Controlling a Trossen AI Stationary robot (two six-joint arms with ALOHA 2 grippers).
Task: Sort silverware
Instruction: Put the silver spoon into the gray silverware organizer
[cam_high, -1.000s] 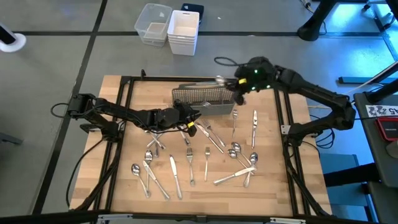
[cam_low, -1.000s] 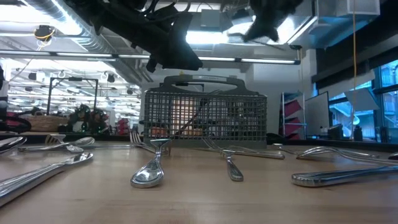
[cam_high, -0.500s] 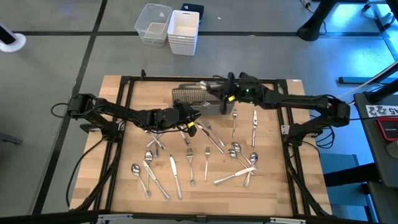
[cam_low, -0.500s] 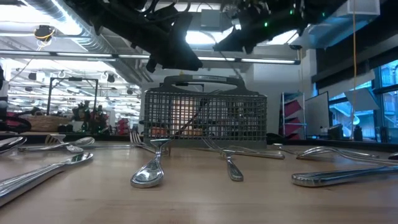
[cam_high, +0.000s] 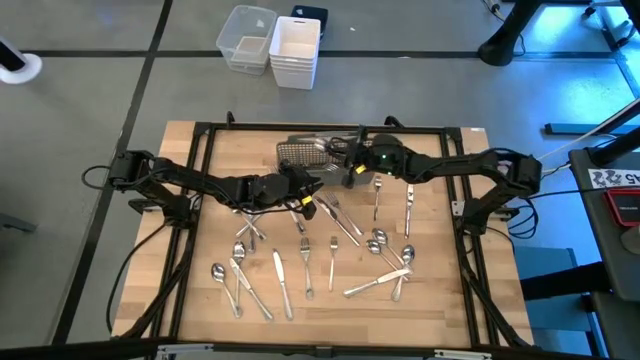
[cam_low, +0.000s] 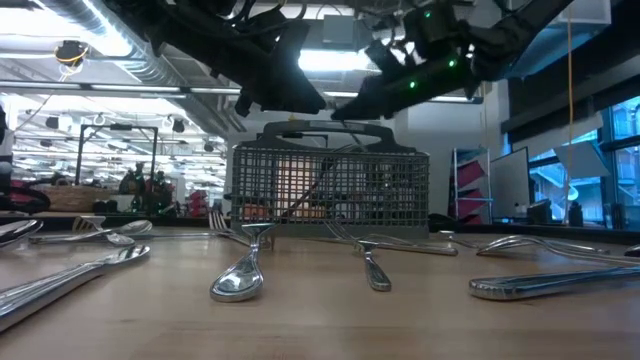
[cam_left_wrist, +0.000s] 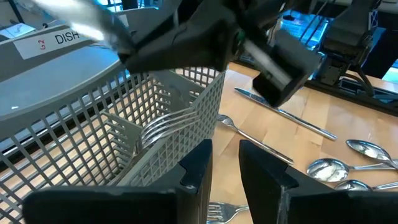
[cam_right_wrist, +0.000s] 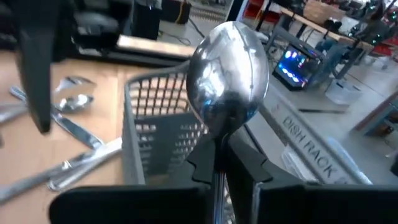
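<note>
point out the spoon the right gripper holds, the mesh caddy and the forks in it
spoon (cam_right_wrist: 227, 74): right wrist view, on its bowl
mesh caddy (cam_low: 330, 190): low view, front wall
forks (cam_left_wrist: 168, 124): left wrist view, tines inside caddy

Both arms crowd the caddy (cam_high: 318, 156): right gripper (cam_high: 345, 152) over its top with a spoon (cam_right_wrist: 228, 79), left gripper (cam_high: 312, 196) at its near side. Scattered silverware (cam_high: 335, 250) clutters mid-table. Bare table (cam_high: 190, 270) along the left edge, well apart from everything.

The wooden table (cam_high: 440, 300) carried the wire caddy (cam_high: 300, 152) just beside the right claw (cam_high: 352, 160), with silverware (cam_high: 380, 243) scattered flat nearer the camera than the left claw (cam_high: 303, 196).
</note>
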